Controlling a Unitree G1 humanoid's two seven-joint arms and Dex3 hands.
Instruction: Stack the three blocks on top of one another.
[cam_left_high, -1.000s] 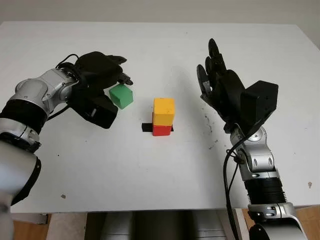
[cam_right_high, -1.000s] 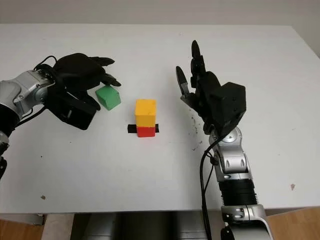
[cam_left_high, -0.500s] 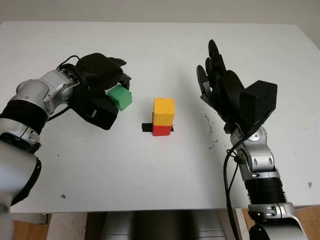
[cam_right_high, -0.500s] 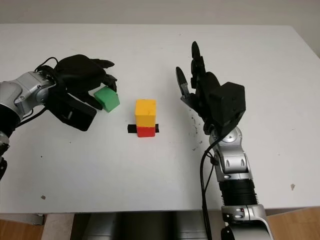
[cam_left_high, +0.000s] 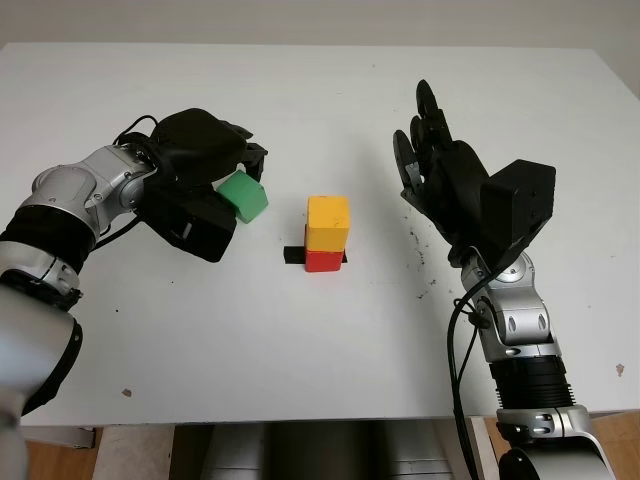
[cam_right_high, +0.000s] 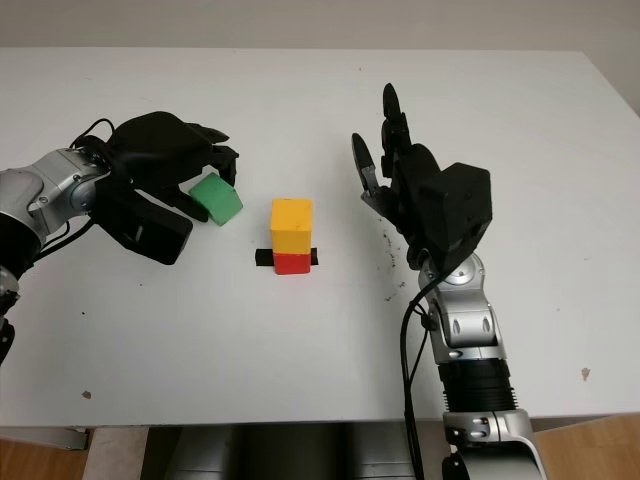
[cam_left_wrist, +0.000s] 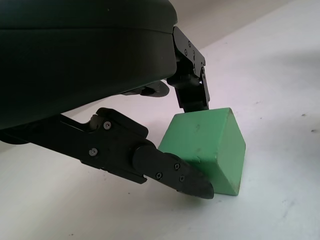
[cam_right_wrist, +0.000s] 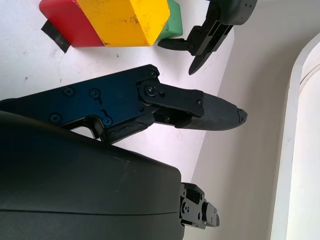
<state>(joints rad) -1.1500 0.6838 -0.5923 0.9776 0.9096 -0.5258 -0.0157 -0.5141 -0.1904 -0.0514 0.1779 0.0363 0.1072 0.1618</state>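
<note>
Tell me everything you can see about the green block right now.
The green block is a plain, matte cube with softly rounded edges, solid green with no markings. It sits tilted, one corner raised, in the left hand, whose black fingers press on opposite faces. It is to the left of the stack, where the yellow block rests on the red block, and does not touch it. It is not clear of the white table.

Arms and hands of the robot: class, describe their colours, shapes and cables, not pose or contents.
Both hands, left hand and right hand, are matt black with jointed, screw-fastened fingers and bulky black shells. The forearms are silver metal cylinders with black ribbed bands. Thin black cables loop outside each wrist.
</note>
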